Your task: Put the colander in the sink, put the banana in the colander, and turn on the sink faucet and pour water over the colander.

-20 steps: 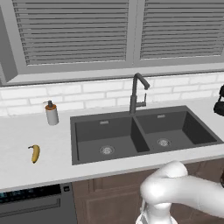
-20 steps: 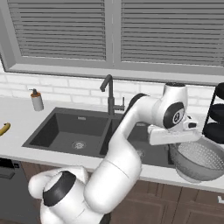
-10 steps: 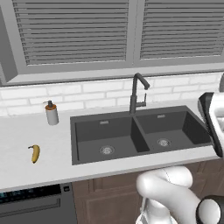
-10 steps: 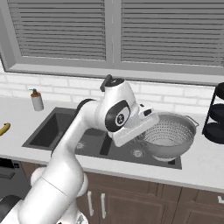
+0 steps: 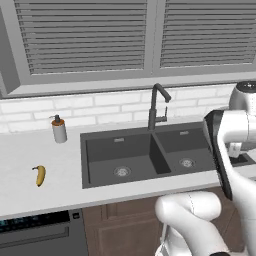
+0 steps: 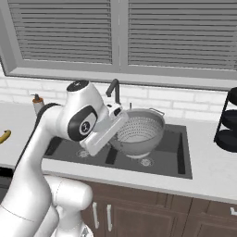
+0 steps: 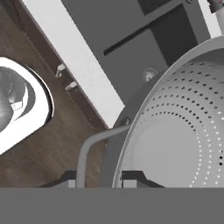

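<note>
Above sink [image 6: 183,152], hand-held [image 7: 101,179] colander [image 6: 139,132]

round silvery perforated metal colander [image 6: 139,134]: dull sheen | dark grey rectangular sink [image 5: 135,157]: matt | pale counter [image 5: 30,155]: smooth | brown cabinet fronts [image 6: 152,217]: wood-grained

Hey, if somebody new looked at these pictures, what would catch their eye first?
The big perforated colander, held tilted in the air by the gripper over the sink, in front of the faucet. Next, the small yellow banana lying alone on the counter, far left.
</note>
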Robot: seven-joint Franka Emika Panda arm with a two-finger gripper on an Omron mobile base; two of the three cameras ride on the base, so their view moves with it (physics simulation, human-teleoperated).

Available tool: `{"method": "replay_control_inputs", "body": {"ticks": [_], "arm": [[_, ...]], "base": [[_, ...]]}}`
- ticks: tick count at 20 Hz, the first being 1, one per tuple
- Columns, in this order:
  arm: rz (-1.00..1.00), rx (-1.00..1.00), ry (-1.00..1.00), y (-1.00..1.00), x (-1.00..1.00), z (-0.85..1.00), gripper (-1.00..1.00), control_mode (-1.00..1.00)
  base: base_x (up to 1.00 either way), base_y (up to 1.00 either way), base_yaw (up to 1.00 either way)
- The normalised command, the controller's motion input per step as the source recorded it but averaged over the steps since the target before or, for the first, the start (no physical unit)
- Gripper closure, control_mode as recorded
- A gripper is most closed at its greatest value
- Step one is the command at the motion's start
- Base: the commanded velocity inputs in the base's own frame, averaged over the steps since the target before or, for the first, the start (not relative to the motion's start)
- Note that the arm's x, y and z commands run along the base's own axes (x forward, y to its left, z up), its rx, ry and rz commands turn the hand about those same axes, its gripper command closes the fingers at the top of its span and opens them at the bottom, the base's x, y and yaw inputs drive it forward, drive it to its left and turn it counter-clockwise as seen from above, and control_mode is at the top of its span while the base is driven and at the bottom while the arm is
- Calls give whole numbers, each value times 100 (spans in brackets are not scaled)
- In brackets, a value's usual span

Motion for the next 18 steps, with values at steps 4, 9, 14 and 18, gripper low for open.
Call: {"method": "replay_control_inputs", "body": {"ticks": [4,9,14,18], "arm": [[23,8,0,100,-11,19,100,-100],[24,7,0,100,0,2,100,-100],[23,11,0,100,0,-2,100,-100],[18,22,0,97,20,-8,100,-100]], "base": [[0,0,0],[0,0,0],[0,0,0],[0,0,0]]}}
